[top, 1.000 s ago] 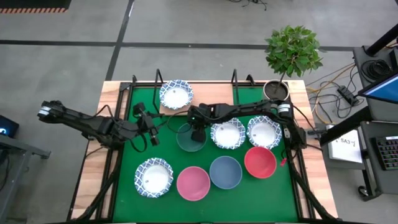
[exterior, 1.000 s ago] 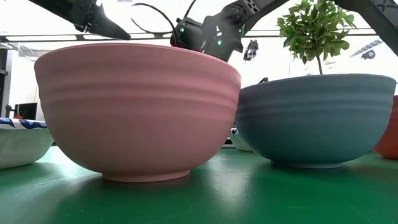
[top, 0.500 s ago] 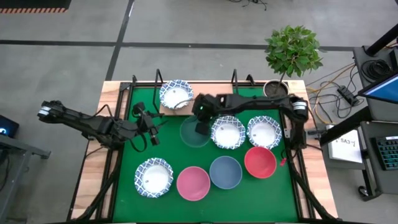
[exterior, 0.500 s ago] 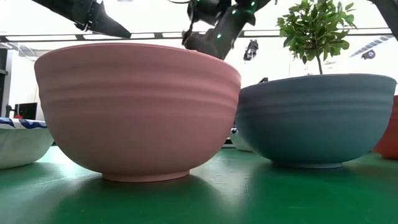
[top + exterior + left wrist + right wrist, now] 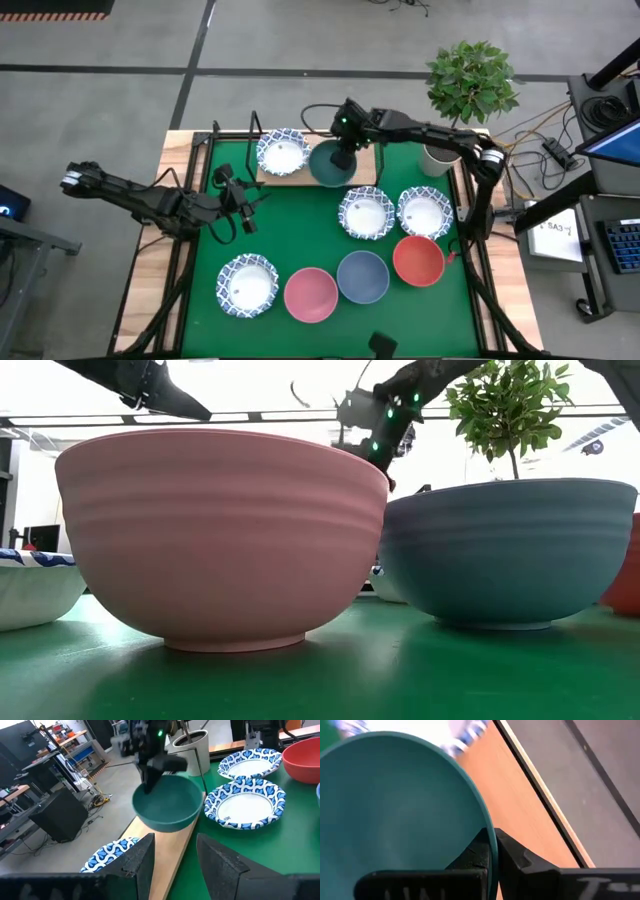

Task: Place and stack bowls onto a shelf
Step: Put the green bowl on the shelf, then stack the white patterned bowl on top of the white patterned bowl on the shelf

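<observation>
Near edge: pink bowl [image 5: 311, 294] and grey-blue bowl [image 5: 362, 277] on the green mat [image 5: 300, 240]. Mid-counter: left gripper [image 5: 247, 206], jaws apart, idle. Far side: right gripper [image 5: 347, 150], jaws clamped on the dark green bowl [image 5: 333, 165] rim, holding it above the shelf [image 5: 365, 175] beside a patterned bowl [image 5: 281, 154]

Pink bowl [image 5: 222, 535] fills most of the shot, sitting on the green mat [image 5: 400, 680]. Grey-blue bowl [image 5: 508, 550] just beside it, patterned white bowl [image 5: 30, 585] peeking in on the other side. Leafy plant [image 5: 505, 405] behind, dark arms overhead.
</observation>
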